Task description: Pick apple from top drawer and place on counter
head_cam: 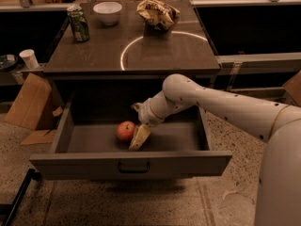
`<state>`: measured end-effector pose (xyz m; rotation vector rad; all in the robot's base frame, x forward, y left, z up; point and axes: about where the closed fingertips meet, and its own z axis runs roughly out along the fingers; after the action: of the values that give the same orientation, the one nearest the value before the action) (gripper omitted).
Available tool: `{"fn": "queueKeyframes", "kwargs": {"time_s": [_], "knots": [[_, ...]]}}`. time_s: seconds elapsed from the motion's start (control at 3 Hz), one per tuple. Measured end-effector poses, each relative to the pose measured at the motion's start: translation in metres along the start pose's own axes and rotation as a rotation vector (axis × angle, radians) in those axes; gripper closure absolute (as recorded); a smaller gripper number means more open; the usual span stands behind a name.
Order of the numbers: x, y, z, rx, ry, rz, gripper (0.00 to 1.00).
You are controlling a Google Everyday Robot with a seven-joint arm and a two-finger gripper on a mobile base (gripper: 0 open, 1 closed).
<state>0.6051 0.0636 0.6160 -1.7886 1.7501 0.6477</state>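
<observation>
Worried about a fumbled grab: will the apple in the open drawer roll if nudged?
Probably: the apple is round and lies loose on the top drawer's flat floor. The gripper, right beside it, could knock it away. It looks firm, so likely won't squash.

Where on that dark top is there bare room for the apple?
The counter is bare along its front half, inside and left of the white circle. The back edge is crowded: green can, white bowl, crumpled bag. The gripper sits in the top drawer beside the apple.
</observation>
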Motion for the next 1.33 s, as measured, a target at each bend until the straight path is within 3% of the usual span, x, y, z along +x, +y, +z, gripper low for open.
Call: {"fn": "queueKeyframes", "kwargs": {"time_s": [0.33,1.0,1.33], "knots": [[-0.004,0.004,0.006,-0.010,-0.006,-0.006,0.18],[-0.005,0.006,0.006,-0.017,-0.006,-0.012,0.65],[-0.013,0.004,-0.022,-0.002,-0.023,-0.029,0.88]]}}
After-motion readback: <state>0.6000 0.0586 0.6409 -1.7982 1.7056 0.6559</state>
